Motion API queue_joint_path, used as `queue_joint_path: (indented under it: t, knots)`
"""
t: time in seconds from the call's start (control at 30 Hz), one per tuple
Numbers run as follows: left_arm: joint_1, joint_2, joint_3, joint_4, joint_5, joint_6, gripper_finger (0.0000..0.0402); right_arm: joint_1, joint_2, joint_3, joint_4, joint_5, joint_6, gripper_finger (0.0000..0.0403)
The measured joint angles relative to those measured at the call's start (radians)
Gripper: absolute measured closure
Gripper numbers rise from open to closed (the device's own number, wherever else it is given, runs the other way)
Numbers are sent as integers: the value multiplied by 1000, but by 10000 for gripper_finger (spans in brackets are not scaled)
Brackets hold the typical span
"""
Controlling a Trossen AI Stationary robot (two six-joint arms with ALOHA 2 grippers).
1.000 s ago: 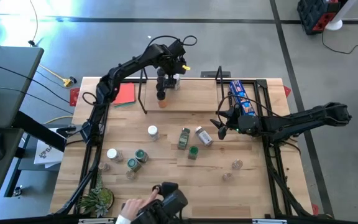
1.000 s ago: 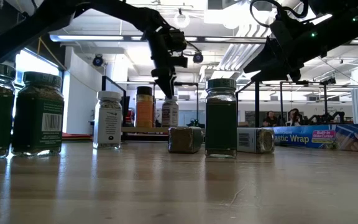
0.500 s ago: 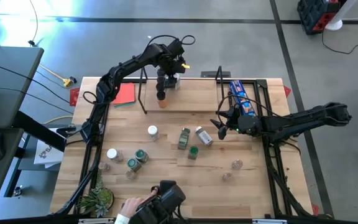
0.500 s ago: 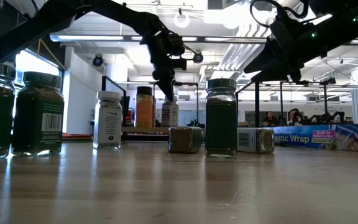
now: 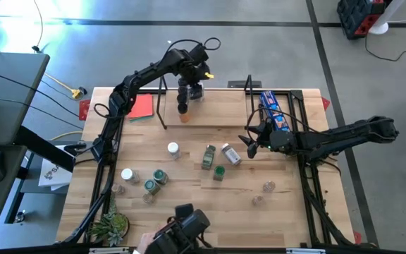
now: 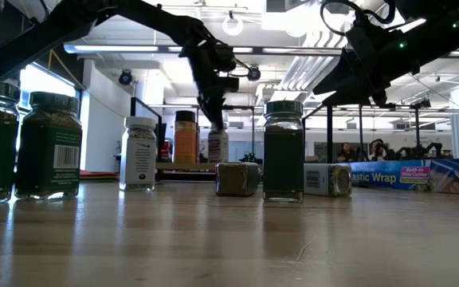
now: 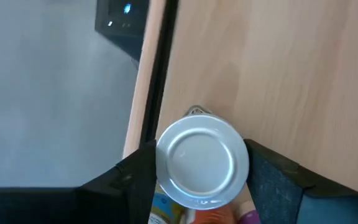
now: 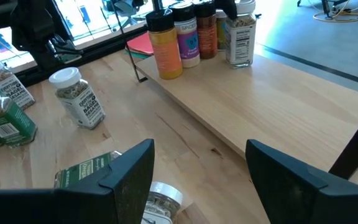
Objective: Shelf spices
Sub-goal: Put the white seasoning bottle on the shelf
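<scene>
The left gripper (image 7: 201, 186) is half shut around a silver-lid jar (image 7: 202, 160) on the shelf (image 7: 278, 74), so it should squeeze softly and stay straight, while the right gripper (image 8: 197, 180) waits open over the desk (image 5: 287, 201).

From where I stand I count four spice jars (image 8: 166, 46) in a row on the one shelf (image 8: 278, 106), seven more jars (image 5: 173, 149) loose on the table (image 5: 287, 204), four small clear bits (image 5: 268, 186) too tiny to make out, one blue packet (image 5: 273, 109), one red square (image 5: 142, 107) and one little plant (image 5: 111, 227).
</scene>
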Motion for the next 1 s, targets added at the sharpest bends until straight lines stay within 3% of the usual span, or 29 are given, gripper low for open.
queue_joint_path:
  t: [0.2,0.4,1.0]
  knots:
    - [1,0,1,-4,-33,-187,201,0,0,0,0,0,0,156]
    - [0,-1,8,-17,-145,-230,201,0,0,0,0,0,0,156]
    - [0,0,40,-19,-140,-435,201,0,0,0,-1,0,0,156]
